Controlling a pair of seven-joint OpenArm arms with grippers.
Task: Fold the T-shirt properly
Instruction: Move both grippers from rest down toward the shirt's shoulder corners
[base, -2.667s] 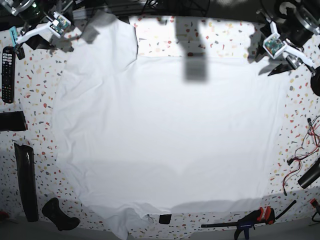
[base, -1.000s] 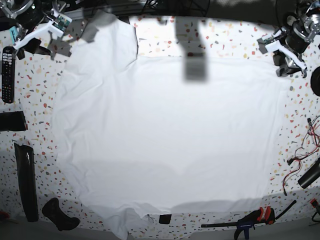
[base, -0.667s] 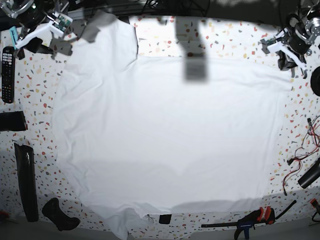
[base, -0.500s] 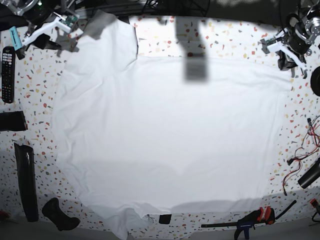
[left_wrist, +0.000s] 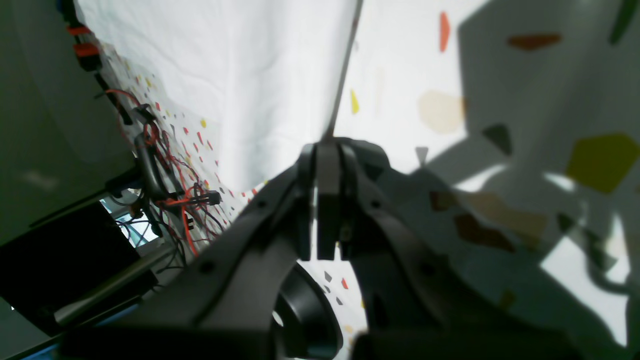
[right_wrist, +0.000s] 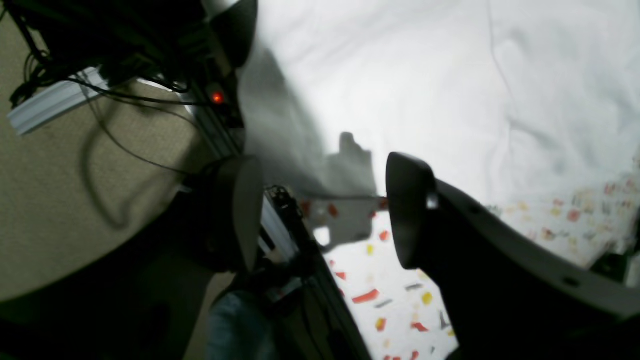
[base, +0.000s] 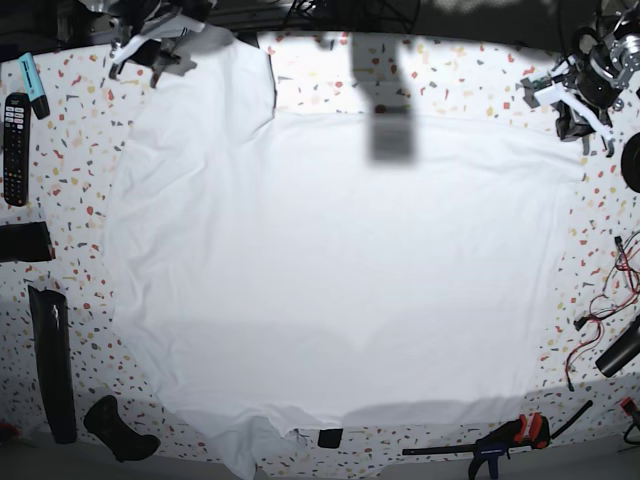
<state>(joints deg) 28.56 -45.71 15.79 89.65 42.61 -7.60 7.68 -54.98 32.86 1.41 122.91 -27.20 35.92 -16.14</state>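
L gripper (base: 580, 125) at ~2 o'clock in base view: jaws pressed together at the T-shirt (base: 340, 260) corner. The wrist cam shows the cloth edge running right up to the tips, but I can't tell if any cloth is actually pinched. R gripper (right_wrist: 320, 220) at ~11 o'clock: fingers (right_wrist: 407, 210) wide apart, nothing between them, hovering over the shirt edge by the table (base: 70, 150) rim.

Shirt lies spread flat across the speckled table, filling most of the center, w/ a rumpled flap at ~7 o'clock. Remote (base: 16, 135) at 9 o'clock, clamp (base: 505, 440) at 5, both off the cloth.

Progress: no fold made yet; all folds left, prob. just at the first grab.

Vs earlier: L gripper moved out to the shirt's 2 o'clock corner and shut there. R arm swung in from the table's 10 o'clock edge toward the sleeve top. Cloth itself unchanged.
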